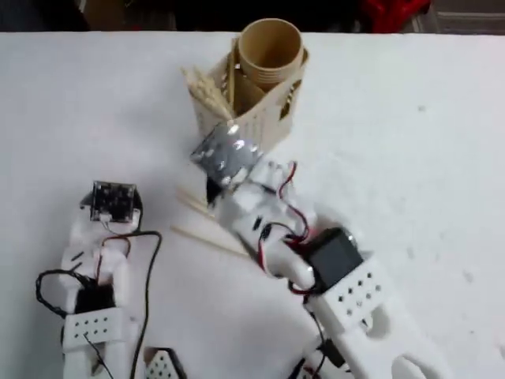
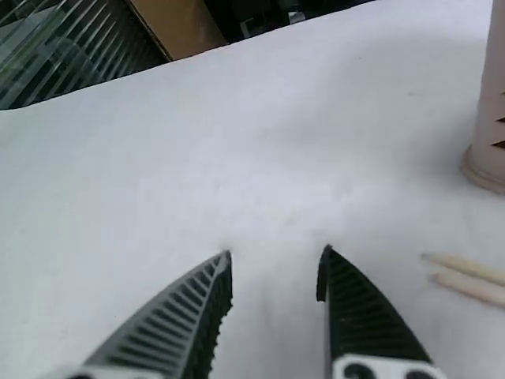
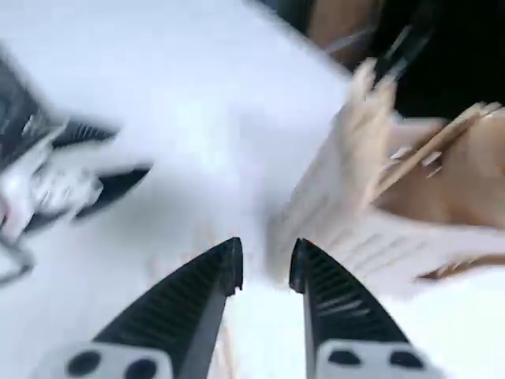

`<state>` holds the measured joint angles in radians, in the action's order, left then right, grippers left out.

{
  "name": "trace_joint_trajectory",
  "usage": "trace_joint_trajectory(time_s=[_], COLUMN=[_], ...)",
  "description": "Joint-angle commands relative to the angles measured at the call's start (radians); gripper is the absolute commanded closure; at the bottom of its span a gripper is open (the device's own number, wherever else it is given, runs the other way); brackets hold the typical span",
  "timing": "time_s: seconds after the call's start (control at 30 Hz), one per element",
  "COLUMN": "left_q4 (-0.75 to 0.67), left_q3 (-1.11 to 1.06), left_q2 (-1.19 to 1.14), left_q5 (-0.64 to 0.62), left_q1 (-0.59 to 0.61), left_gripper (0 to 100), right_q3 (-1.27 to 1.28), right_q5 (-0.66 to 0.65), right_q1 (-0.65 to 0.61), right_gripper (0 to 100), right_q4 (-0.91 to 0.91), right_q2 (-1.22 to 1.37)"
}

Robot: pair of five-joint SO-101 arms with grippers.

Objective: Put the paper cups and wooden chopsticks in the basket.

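Right gripper (image 3: 266, 254): jaws narrowly parted, empty, tips just short of basket (image 3: 339, 221) wall. Left gripper (image 2: 274, 264): jaws partly open, empty. Loose chopsticks (image 2: 467, 278) on table (image 2: 237, 158) just beside left jaws. Thin, smooth wood, likely rolls, so pinch crosswise mid-length. Beyond: basket pale, slit-cut walls; tan round cups (image 1: 271, 49) stacked inside.
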<state>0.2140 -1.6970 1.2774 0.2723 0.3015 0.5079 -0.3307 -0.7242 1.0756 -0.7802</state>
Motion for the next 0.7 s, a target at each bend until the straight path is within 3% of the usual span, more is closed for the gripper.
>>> trace_joint_trajectory(time_s=[0.0, 0.3, 0.5, 0.67], left_q4=[0.005, 0.005, 0.005, 0.005], left_q3=[0.0, 0.0, 0.0, 0.0], left_q2=[0.016, 0.016, 0.016, 0.016], left_q5=[-0.006, -0.006, -0.006, -0.006], left_q1=[-0.013, -0.012, -0.01, -0.01], left_gripper=[81, 81, 81, 81], right_q3=[0.051, 0.23, 0.14, 0.097], right_q5=[-0.092, -0.141, -0.143, -0.143], right_q1=[-0.041, -0.041, 0.018, 0.077], right_gripper=[89.3, 88.3, 76.3, 76.2], right_q4=[0.056, -0.298, -0.317, -0.323], right_q2=[0.048, 0.532, 0.73, 0.816])
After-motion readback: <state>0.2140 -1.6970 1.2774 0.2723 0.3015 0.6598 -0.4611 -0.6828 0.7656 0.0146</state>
